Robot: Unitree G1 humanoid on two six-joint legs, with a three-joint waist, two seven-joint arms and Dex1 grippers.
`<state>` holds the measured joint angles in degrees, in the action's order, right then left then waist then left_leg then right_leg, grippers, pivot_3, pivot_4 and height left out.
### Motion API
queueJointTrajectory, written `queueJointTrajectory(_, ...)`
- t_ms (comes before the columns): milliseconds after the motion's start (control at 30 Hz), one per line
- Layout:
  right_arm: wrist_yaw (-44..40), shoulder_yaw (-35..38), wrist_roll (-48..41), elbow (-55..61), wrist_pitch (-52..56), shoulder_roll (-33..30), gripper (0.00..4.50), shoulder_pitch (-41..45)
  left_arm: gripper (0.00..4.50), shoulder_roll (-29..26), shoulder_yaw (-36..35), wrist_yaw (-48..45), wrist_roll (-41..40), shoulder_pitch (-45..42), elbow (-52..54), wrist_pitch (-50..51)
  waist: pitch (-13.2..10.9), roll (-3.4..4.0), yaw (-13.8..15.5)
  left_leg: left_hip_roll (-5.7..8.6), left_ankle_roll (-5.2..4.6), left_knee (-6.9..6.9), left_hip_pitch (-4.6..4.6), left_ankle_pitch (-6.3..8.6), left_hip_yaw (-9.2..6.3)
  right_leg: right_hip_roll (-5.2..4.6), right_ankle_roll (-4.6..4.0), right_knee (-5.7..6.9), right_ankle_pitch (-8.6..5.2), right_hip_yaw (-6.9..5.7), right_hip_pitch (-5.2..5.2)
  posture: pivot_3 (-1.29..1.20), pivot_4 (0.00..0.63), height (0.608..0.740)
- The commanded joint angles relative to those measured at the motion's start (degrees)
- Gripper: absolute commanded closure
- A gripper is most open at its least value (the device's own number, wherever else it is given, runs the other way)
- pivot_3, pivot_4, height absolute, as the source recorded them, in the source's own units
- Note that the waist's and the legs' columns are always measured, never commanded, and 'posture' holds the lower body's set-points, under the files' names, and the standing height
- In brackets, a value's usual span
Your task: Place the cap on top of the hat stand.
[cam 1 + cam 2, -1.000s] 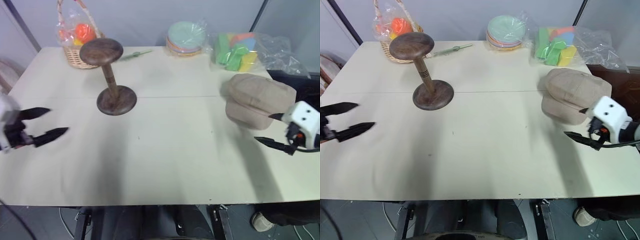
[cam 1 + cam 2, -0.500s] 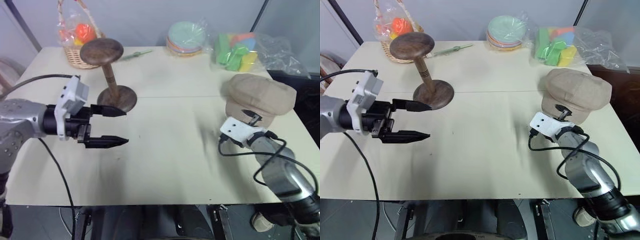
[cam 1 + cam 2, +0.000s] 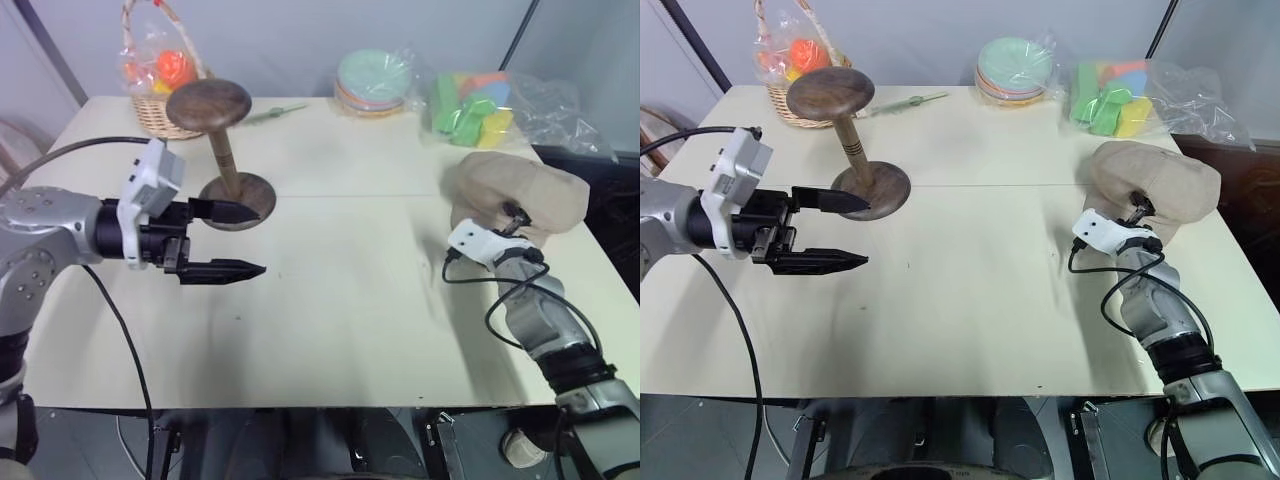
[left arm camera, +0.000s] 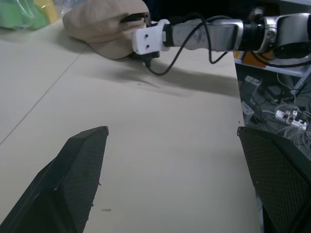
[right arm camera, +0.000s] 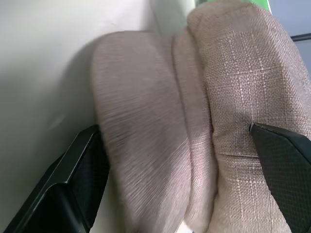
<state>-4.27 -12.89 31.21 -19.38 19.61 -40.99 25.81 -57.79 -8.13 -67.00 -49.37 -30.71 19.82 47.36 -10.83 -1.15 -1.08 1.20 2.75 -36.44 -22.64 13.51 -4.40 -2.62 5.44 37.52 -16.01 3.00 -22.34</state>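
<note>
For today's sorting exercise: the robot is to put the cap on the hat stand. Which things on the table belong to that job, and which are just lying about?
Belong to the job:
cap
hat stand
right gripper, open around the cap's brim
left gripper, open beside the stand's base

Just lying about:
wicker basket
stack of plates
bag of coloured foam blocks
green stick

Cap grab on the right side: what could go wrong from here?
The right gripper has open jaws straddling the cap, one finger low by the brim. The fabric is soft, so a close may catch only a fold and it could slip or sag when lifted. The left gripper hangs open beside the hat stand; a bump could tip it on its thin stem.
</note>
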Motion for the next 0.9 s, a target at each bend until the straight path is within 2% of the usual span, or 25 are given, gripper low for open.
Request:
queueJointTrajectory(33, 0.6, 1.4, -0.8, -7.5, -2.0, 0.1, 0.00, 0.7, 0.03, 0.0, -1.4, 0.7, -1.0, -1.9, 0.2, 0.4, 0.0, -0.03, 0.0, 0.00, 0.00, 0.01, 0.05, 0.00, -0.01, 0.00, -0.01, -0.01, 0.00, 0.00, 0.06, 0.00, 0.150, 0.740)
queueJointTrajectory(67, 0.6, 1.5, -1.0, -8.3, -2.7, 0.1, 0.00, 0.8, 0.03, 0.0, -1.4, 0.8, -1.1, -2.0, 0.3, 0.5, 0.0, -0.04, 0.0, 0.00, 0.00, 0.01, 0.09, 0.00, -0.01, -0.01, -0.01, -0.02, -0.01, 0.00, 0.10, 0.00, 0.150, 0.740)
queueJointTrajectory(167, -0.1, 2.0, -2.0, -8.8, -4.2, 0.2, 0.94, 0.5, 0.00, -0.1, -1.6, 1.1, -1.1, -1.9, 0.5, 0.7, 0.0, -0.05, 0.1, -0.01, 0.00, 0.05, 0.13, 0.00, -0.04, -0.01, 0.01, -0.02, 0.00, 0.00, 0.12, 0.00, 0.150, 0.740)
queueJointTrajectory(267, -0.5, 2.2, -2.1, -7.7, -4.2, 0.1, 2.42, -0.3, 0.00, 0.0, -1.6, 1.3, -1.2, -2.1, 0.5, 1.0, 0.0, -0.05, 0.1, -0.01, 0.00, 0.08, 0.12, 0.00, -0.05, -0.02, 0.01, -0.01, 0.00, 0.00, 0.10, 0.00, 0.150, 0.740)
queueJointTrajectory(333, -0.8, 2.4, -2.2, -6.4, -3.9, 0.3, 3.58, -0.7, 0.00, 0.1, -1.7, 1.5, -1.2, -2.1, 0.4, 1.1, 0.0, -0.05, 0.0, -0.01, 0.00, 0.12, 0.12, 0.00, -0.05, -0.02, 0.02, -0.01, 0.00, 0.01, 0.08, 0.00, 0.150, 0.740)
queueJointTrajectory(400, -1.5, 2.6, -2.0, -5.2, -3.4, 0.6, 4.46, -1.1, 0.00, 0.2, -1.7, 1.7, -1.2, -2.2, 0.4, 1.2, 0.0, -0.06, -0.1, -0.01, 0.00, 0.16, 0.14, 0.00, -0.05, 0.00, 0.02, -0.01, 0.00, 0.00, 0.07, 0.00, 0.150, 0.740)
queueJointTrajectory(600, -1.9, 3.3, -1.0, -1.5, -2.8, 0.6, 4.46, -0.4, 0.00, 0.5, -3.4, 3.9, -1.9, -1.5, 0.5, 1.8, 0.0, -0.07, -0.2, -0.01, 0.00, 0.22, 0.15, 0.00, -0.07, 0.04, 0.02, 0.00, 0.00, -0.02, 0.03, 0.00, 0.150, 0.740)
queueJointTrajectory(700, -2.8, 3.5, 0.1, 3.3, -4.5, -0.9, 4.46, 2.1, 0.00, 0.6, -8.7, 8.1, -4.1, 0.1, 0.4, 3.4, 0.0, -0.05, -0.5, -0.03, 0.00, 0.24, 0.15, 0.00, -0.07, 0.04, 0.02, 0.01, 0.00, -0.01, -0.01, 0.00, 0.150, 0.740)
queueJointTrajectory(800, -5.3, 3.8, 0.6, 9.8, -7.7, -2.3, 4.46, 8.5, 0.00, 0.8, -19.8, 14.0, -6.9, 5.4, 0.0, 6.5, -0.1, 0.21, -2.2, -0.06, 0.00, 0.28, 0.14, 0.00, -0.11, 0.03, 0.03, 0.05, 0.00, 0.00, -0.10, 0.00, 0.150, 0.740)
queueJointTrajectory(900, -7.7, 1.7, 0.5, 12.4, -13.3, -0.5, 4.46, 18.3, 0.00, 1.4, -33.0, 18.2, -5.8, 15.1, 1.7, 8.3, -0.2, 0.31, -3.9, -0.09, 0.00, 0.41, 0.13, 0.00, 0.06, 0.06, 0.04, 0.33, 0.00, 0.33, -0.46, 0.00, 0.150, 0.740)
